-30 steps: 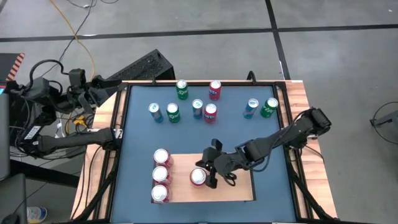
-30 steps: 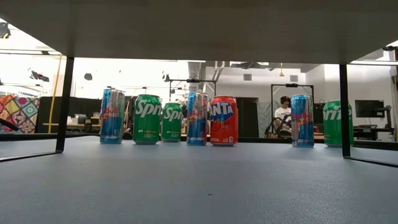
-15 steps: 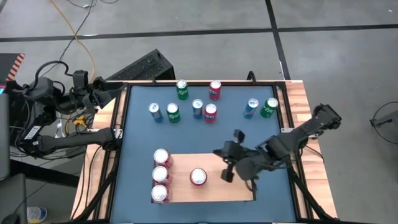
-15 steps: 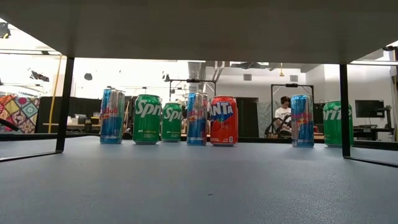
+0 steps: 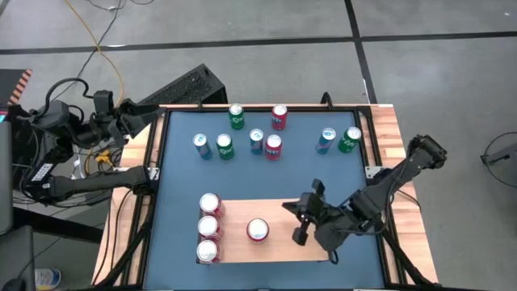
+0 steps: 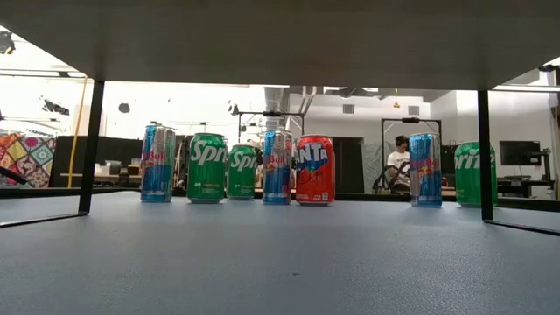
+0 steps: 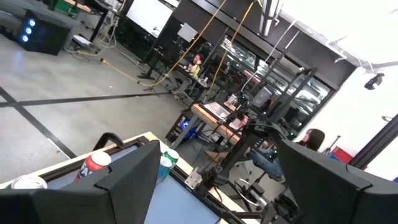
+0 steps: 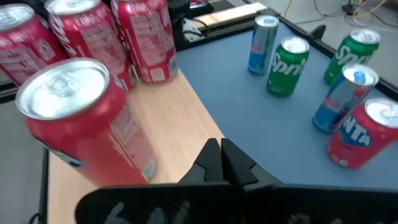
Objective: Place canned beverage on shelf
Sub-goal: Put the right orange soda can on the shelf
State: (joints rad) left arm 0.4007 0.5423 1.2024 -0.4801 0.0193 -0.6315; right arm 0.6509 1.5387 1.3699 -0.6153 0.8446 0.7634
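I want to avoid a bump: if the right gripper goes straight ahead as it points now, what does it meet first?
Probably the blue table top; the right gripper, shut, points toward it, past the lone red can on the shelf.

The shelf [image 5: 279, 242] is showing pale tan wood with plain grain, and the table top [image 5: 178, 178] around it is looking slate blue. Four red cans with silver lids [image 5: 209, 227] are standing out on the board. Farther back, green cans [image 5: 237, 117] with white lettering are mixing with slim blue-and-silver cans [image 5: 201, 145] and red cans [image 5: 279, 116]. The right gripper [image 5: 300, 222] is looking black, and the frame's rim [image 5: 393, 129] is showing striped light wood with black rails.
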